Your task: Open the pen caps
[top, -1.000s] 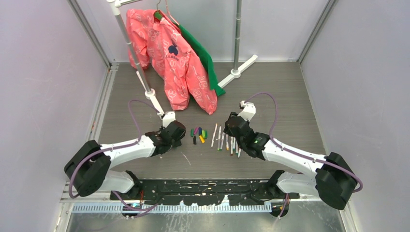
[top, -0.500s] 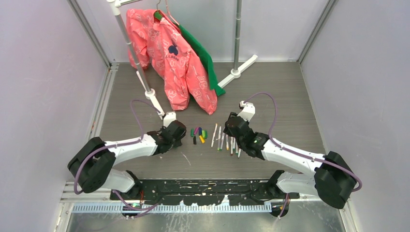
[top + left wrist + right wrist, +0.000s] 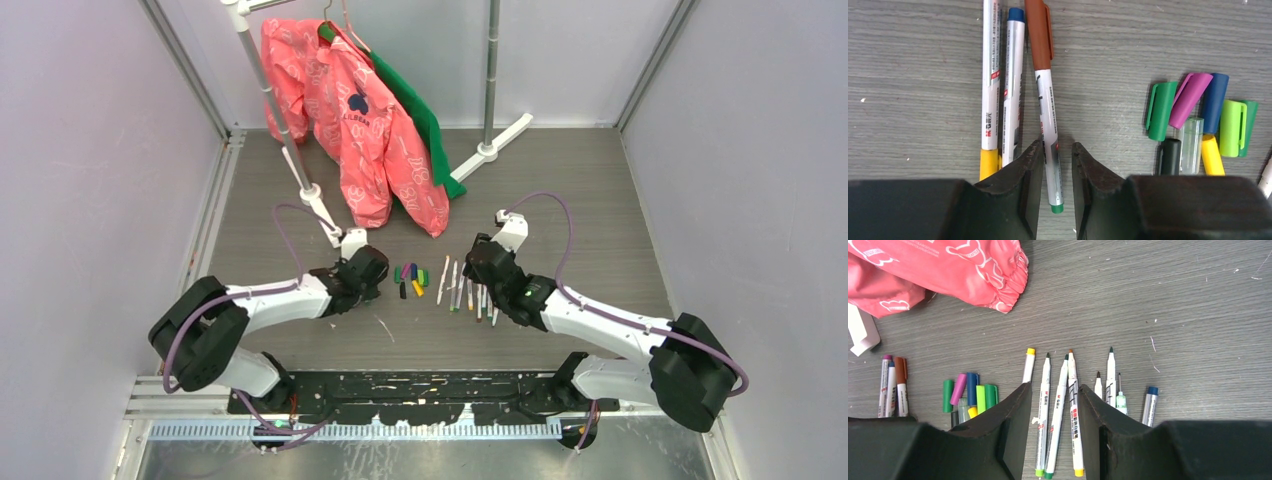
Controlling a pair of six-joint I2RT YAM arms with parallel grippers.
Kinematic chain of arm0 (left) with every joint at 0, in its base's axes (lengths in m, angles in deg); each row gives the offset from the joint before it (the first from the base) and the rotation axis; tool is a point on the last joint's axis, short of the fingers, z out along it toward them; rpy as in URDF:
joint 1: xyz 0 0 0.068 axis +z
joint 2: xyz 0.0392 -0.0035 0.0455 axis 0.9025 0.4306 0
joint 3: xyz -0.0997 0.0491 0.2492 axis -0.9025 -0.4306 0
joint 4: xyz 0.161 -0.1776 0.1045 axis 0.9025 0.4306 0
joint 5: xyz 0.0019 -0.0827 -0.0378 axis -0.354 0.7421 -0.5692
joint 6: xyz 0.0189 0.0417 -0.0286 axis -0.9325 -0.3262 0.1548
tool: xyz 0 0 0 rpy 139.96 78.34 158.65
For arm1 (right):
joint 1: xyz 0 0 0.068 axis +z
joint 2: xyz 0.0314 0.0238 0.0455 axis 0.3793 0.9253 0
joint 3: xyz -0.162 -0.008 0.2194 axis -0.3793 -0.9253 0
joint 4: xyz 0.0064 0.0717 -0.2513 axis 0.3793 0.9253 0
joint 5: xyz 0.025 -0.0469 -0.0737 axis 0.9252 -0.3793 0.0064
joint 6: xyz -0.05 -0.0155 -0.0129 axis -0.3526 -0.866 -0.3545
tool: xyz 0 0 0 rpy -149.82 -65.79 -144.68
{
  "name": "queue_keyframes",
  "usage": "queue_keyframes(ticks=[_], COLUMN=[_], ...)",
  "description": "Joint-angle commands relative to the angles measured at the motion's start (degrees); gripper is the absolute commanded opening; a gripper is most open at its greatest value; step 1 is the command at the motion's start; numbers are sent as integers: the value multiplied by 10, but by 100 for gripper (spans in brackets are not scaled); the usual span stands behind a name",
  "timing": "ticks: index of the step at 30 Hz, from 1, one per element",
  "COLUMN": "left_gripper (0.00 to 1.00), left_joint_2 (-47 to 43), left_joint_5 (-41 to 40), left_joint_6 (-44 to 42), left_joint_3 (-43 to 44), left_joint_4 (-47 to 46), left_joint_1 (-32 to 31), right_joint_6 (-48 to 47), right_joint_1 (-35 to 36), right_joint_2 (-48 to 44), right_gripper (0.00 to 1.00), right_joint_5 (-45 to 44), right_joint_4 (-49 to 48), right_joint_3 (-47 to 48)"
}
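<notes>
**Left wrist view.** The left end effector point(image 3: 1057, 146) stands low over the bench point(image 3: 923, 70), its jaws part-open and astride a white pen point(image 3: 1048, 115). A sliver of gap shows on the right side, so no clamp is evident. The pen's long axis runs straight ahead of the end effector, in line with the slot between the jaws. Its green tail lies between the fingers, and its brown cap point(image 3: 1039, 30) sits at the far end, well ahead. Two other pens point(image 3: 1013, 100) lie parallel, just left. Loose caps point(image 3: 1160, 110), already off, cluster ahead and to the right.

**Right wrist view.** The right end effector point(image 3: 1055, 387), jaws apart and holding nothing, hovers over uncapped pens point(image 3: 1044, 405). The brown cap lies far to its left, so the left arm is much the nearer.

**Judgement.** Uncapping calls for one grip on the barrel and a pull on the cap along this axis.
</notes>
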Motion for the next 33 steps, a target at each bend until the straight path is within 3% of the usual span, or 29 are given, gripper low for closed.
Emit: queue_keyframes(ticks=[1,7,11,19,23,33], left_gripper=[28,16,0,0,0,0], left_joint_2=[34,72,98,87,19,-155], left_joint_5=[19,35,48,54,46,52], left_joint_6=[20,33,39,46,48,26], left_joint_3=[6,13,16,13,-18,-96], left_joint_4=[8,25,29,28,15,-44], left_joint_1=[3,2,3,1,0,-7], right_joint_6=[5,4,4,2,-2,-11], right_joint_1=[-1,-1,-1,-1,-1,-1], right_joint_2=[-15,-21,-25,-31,-32,8], right_gripper=[45,45,45,45,45,53], right_joint_5=[-15,-17,-17,-13,4,127], right_joint_4=[-23,-18,-18,-20,-25,-148], right_joint_3=[-1,1,0,-4,-6,-17])
